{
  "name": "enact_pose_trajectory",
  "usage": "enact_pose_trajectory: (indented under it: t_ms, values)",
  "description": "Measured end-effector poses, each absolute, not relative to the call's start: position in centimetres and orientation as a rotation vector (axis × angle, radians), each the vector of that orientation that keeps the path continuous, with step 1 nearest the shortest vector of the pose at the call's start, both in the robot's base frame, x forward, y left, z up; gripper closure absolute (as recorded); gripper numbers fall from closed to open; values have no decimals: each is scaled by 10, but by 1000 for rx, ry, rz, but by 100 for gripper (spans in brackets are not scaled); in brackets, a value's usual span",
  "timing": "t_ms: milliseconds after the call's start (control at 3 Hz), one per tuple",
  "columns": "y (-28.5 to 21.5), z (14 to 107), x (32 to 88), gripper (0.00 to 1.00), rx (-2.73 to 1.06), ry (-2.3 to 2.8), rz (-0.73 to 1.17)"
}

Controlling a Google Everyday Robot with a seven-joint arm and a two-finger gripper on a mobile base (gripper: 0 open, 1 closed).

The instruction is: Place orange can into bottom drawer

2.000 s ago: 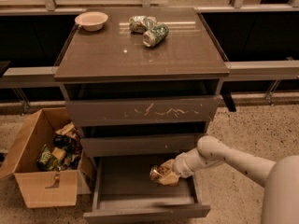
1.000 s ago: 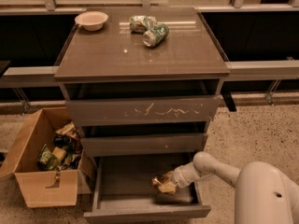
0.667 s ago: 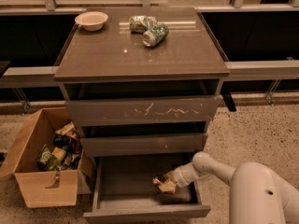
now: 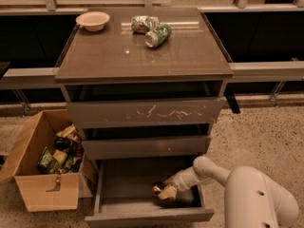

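My claw (image 4: 167, 192) is down inside the open bottom drawer (image 4: 147, 217), on the right side. It is opening at the orange can (image 4: 158, 189), so the can is in that drawer, near the front.

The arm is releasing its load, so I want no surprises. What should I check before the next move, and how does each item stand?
1. Bottom drawer pulled open: ok.
2. Orange can within the drawer's walls: ok, it is in the right front part.
3. Gripper down inside the drawer at the can: ok.
4. Can resting on the drawer floor: cannot tell.
5. Arm apart from the drawer's right wall: cannot tell.
6. Right can taken: ok, the two green cans lie on the cabinet top.
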State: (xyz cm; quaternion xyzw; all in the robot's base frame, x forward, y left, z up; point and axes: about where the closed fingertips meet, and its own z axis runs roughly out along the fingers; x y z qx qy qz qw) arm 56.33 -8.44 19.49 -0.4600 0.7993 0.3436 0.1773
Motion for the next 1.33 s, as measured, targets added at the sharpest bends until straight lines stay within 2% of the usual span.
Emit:
enact_pose_trajectory:
  t_ms: [333, 1000, 1333]
  values:
    - [-82, 186, 561, 0, -1301, 2264, 998]
    - [-96, 218, 554, 0, -1294, 2175, 1049]
    - [-127, 273, 538, 0, -1279, 2057, 1059]
